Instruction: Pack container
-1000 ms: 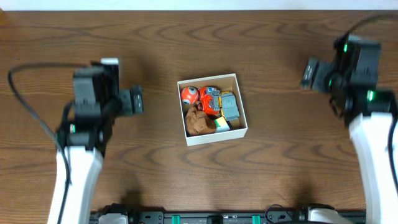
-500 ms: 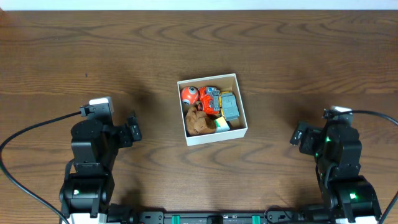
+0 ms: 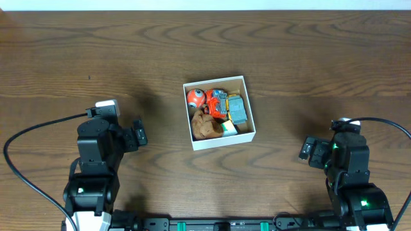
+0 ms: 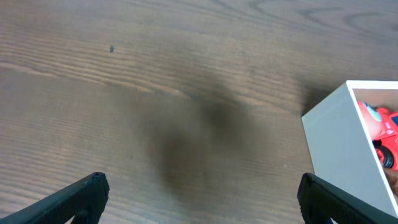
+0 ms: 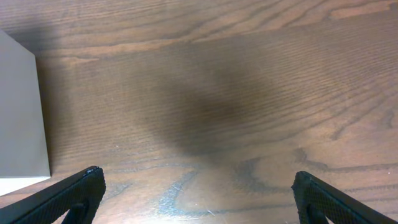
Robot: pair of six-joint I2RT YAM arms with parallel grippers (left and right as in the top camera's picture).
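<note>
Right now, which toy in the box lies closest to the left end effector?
The brown lumpy toy, in the near-left corner of the container. The other toys all sit farther right or farther back from the left end effector.

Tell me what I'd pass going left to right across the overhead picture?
Left claw → container, with toys inside → right claw.
</note>
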